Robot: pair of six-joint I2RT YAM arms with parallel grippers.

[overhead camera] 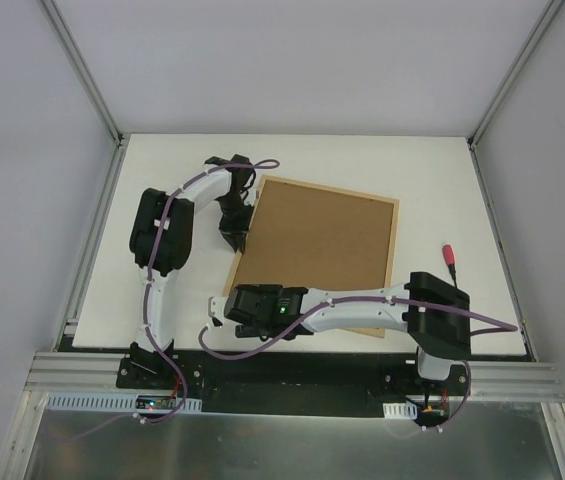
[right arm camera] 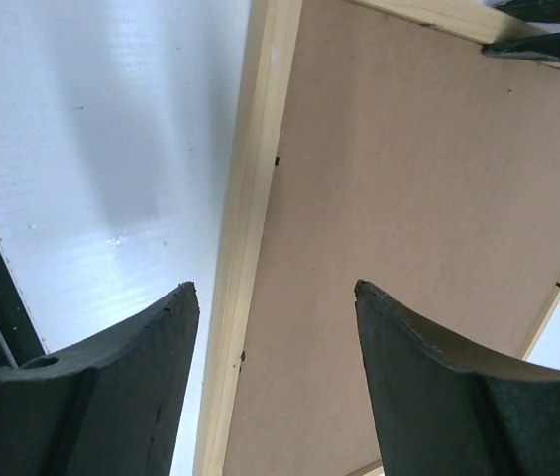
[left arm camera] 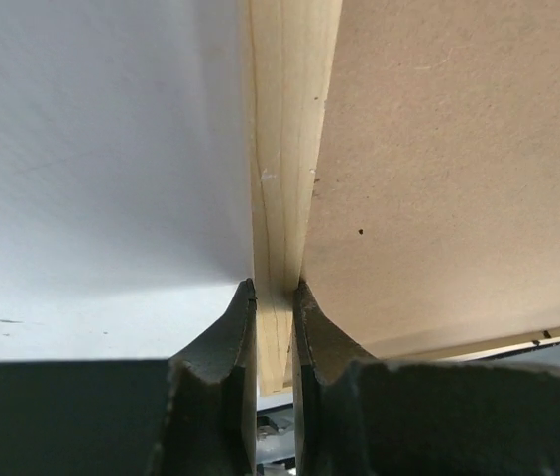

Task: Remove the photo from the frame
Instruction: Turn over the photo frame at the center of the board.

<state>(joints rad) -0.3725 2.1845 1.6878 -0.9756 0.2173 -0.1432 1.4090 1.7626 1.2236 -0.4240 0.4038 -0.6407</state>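
Frame: the frame (overhead camera: 317,255) lies flat on the white table (overhead camera: 162,170), brown fibreboard back up, turned askew to the table edges.
Photo: hidden, only the frame's back shows.
Left gripper: the left gripper (overhead camera: 237,238) is at the frame's left side.
Left wrist view only: fingers (left arm camera: 222,342) nearly together, pinching the thin light-wood rail edge-on, with the table on one side and the board on the other.
Right gripper: the right gripper (overhead camera: 230,300) is at the frame's near left corner.
Right wrist view only: fingers (right arm camera: 151,337) spread wide, holding nothing. One is over the table, the other over the board, with the rail between. The left gripper's dark tips show at the far end.
Top view only: a red-tipped object (overhead camera: 450,258) lies on the table right of the frame, apart from it. A green light (overhead camera: 280,309) shows on the right wrist.
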